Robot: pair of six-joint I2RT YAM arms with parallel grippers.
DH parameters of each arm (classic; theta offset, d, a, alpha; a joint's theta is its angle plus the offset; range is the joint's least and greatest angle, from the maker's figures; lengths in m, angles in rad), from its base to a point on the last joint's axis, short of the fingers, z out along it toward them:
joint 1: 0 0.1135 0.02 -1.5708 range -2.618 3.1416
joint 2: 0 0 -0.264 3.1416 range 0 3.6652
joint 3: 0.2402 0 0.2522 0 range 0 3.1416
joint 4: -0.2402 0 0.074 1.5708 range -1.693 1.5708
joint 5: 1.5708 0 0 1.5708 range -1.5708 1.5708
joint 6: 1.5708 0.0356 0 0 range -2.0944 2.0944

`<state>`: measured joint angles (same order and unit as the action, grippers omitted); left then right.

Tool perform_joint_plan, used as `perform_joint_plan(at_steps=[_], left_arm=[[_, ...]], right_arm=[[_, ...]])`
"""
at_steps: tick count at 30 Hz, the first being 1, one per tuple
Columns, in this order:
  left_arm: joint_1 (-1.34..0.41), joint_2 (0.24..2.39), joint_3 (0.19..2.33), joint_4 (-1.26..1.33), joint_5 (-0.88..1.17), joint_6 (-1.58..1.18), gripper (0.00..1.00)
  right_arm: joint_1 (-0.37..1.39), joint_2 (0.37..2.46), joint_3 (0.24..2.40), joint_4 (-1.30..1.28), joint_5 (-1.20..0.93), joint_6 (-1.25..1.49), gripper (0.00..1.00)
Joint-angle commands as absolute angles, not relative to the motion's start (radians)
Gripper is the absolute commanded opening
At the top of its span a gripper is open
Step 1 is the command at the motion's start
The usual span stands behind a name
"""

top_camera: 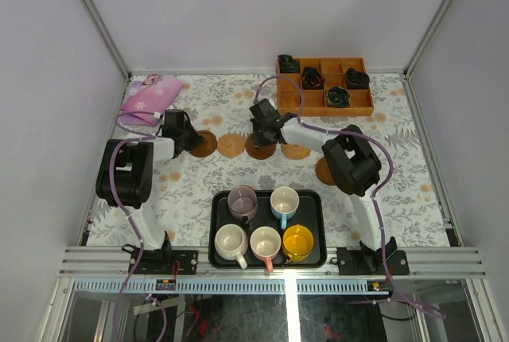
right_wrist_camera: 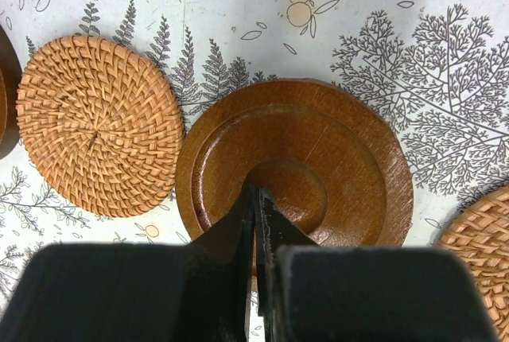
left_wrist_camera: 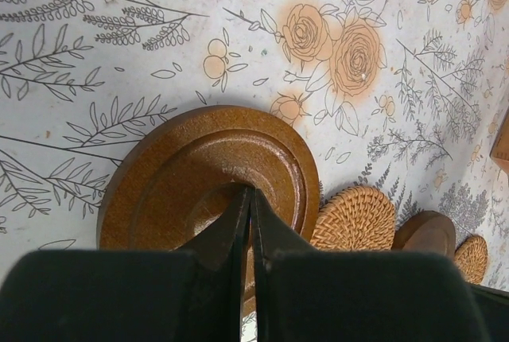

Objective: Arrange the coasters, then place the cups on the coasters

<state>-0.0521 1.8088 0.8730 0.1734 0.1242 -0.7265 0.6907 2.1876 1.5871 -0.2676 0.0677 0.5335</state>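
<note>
Bottom centre, a black tray (top_camera: 312, 211) holds five cups (top_camera: 265, 242): probably rigid, breakable and light, so take them by rim or handle. Mid-frame, five coasters (top_camera: 231, 145) sit in a rough row on the tabletop (top_camera: 199, 191), three dark wood and two woven. They're thin, flat and light, likely hard to pinch; push from on top instead. Left gripper (left_wrist_camera: 250, 195) clenched, tips at centre of leftmost wood coaster (left_wrist_camera: 199, 167). Right gripper (right_wrist_camera: 256, 195) clenched, tips on middle wood coaster (right_wrist_camera: 334, 159). Upper right: orange box (top_camera: 362, 108).
</note>
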Motion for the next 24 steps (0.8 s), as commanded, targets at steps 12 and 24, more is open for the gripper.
perform_joint_plan(at_steps=[12,24], left_arm=[[-0.067,1.783,0.820,0.133,0.066,-0.730,0.00],[-0.059,1.683,0.781,0.082,-0.031,-0.759,0.00]], right_arm=[[0.663,2.221,1.532,-0.472,0.192,0.558,0.00],[0.663,2.176,1.474,-0.479,0.226,0.579,0.00]])
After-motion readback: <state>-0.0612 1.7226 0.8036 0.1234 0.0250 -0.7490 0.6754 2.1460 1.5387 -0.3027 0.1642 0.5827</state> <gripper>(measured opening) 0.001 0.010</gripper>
